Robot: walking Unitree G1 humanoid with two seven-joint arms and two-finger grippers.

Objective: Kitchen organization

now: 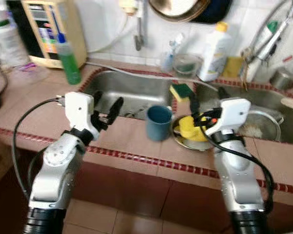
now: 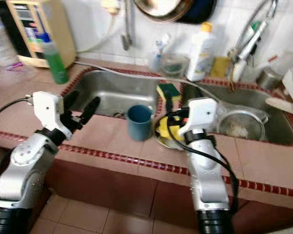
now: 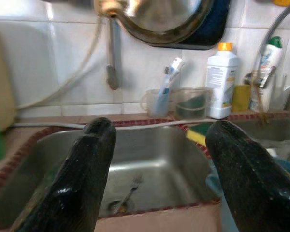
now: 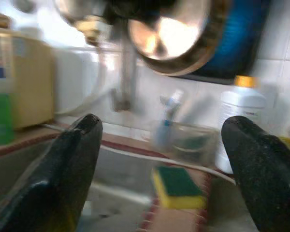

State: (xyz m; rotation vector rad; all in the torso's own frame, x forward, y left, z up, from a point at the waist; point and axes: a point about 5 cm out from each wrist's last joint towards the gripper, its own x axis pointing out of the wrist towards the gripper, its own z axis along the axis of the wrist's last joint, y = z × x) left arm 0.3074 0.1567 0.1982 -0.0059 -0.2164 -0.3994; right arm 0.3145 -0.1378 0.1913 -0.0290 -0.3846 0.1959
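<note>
Presently, setting: a tiled kitchen counter (image 1: 136, 146) with a red mosaic border is carrying a double steel sink, a left basin (image 1: 132, 92) and a right basin (image 1: 263, 102)
Left gripper (image 1: 107, 113): is hovering over the counter at the front edge of the left basin, its two black fingers (image 3: 87, 174) standing wide apart and holding nothing
Right gripper (image 1: 205, 105): is hanging above the yellow item near the divider between the basins, its fingers (image 4: 67, 169) spread wide in the right wrist view, nothing between them
Blue cup (image 1: 159, 122): is standing upright on the counter between the two grippers, just beside the steel bowl
Steel bowl (image 1: 183, 140): is sitting on the counter right of the cup, holding a yellow item (image 1: 189, 127)
Sponge (image 1: 180, 90): yellow with a green face, is lying on the divider between the basins, behind the cup
Strainer (image 1: 261, 124): a round metal one is resting in the right basin, just beside the right gripper's white housing
Left basin contents: a small utensil (image 3: 128, 193) is lying near the drain
Green bottle (image 1: 68, 61): is standing on the counter at the far left corner of the left basin
Beige appliance (image 1: 53, 29): is standing against the wall behind the green bottle
White bottle (image 1: 214, 51): with a yellow cap, is standing at the wall behind the sink divider
Clear tubs (image 1: 185, 63): are sitting left of the white bottle, one holding toothbrushes (image 3: 166, 79)
Pan (image 1: 180, 7): is hanging on the tiled wall above the tubs
</note>
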